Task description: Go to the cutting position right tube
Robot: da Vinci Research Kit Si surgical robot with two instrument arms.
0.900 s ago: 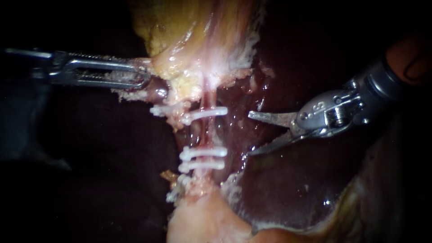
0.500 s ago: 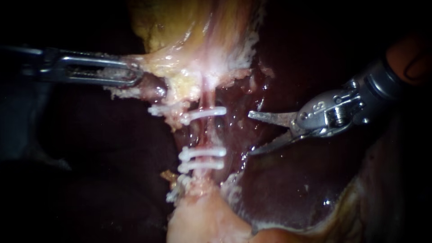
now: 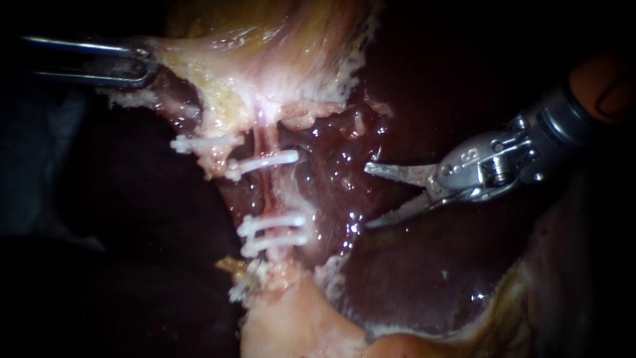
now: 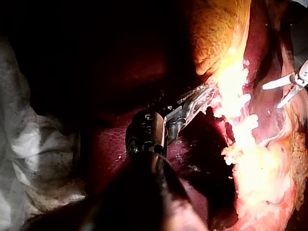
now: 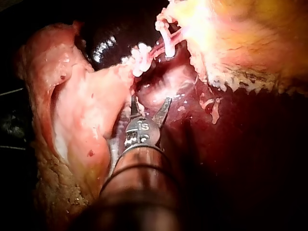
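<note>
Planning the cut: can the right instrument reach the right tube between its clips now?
Probably yes: the right instrument, tool open, faces the right tube across bare liver, nothing between them; the left instrument holds tissue well aside.

Liver [image 3: 424, 278] glossy and wet; clips [image 3: 273, 223] smooth, white plastic.

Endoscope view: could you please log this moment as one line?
left instrument: jaws shut on tissue | right instrument: jaws open, apart from clipped tube | cut: not yet
</note>
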